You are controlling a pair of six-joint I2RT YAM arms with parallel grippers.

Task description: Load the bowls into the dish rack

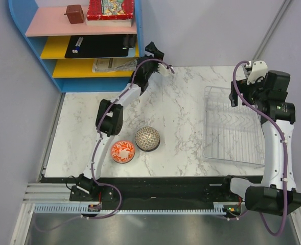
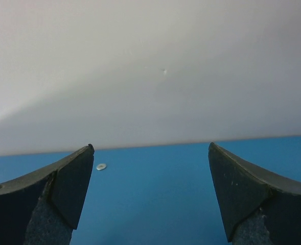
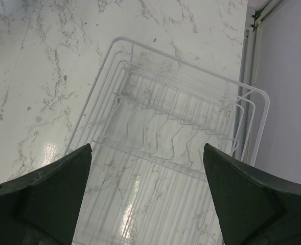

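The table (image 1: 186,97) is white marble. Two bowls stand on it in the lower centre of the overhead view, near the front edge: the orange bowl (image 1: 122,151) with a white pattern, opening up, and the grey bowl (image 1: 147,138) with a mesh pattern, dome up. They sit just beside each other; whether they touch cannot be told. The rack (image 1: 227,138) is a white wire rack at the right of the table, well apart from both bowls, with nothing in it. The left gripper (image 1: 159,60) is raised at the upper centre of the overhead view, beside the blue shelf (image 1: 32,48) in the upper left. In the left wrist view its jaws stand wide apart with nothing between them, facing a blue surface (image 2: 155,194) and a pale wall (image 2: 150,66). The right gripper (image 1: 248,81) hangs above the far end of the rack. In the right wrist view its jaws are equally wide apart and hold nothing, with the rack (image 3: 165,132) seen below between them.
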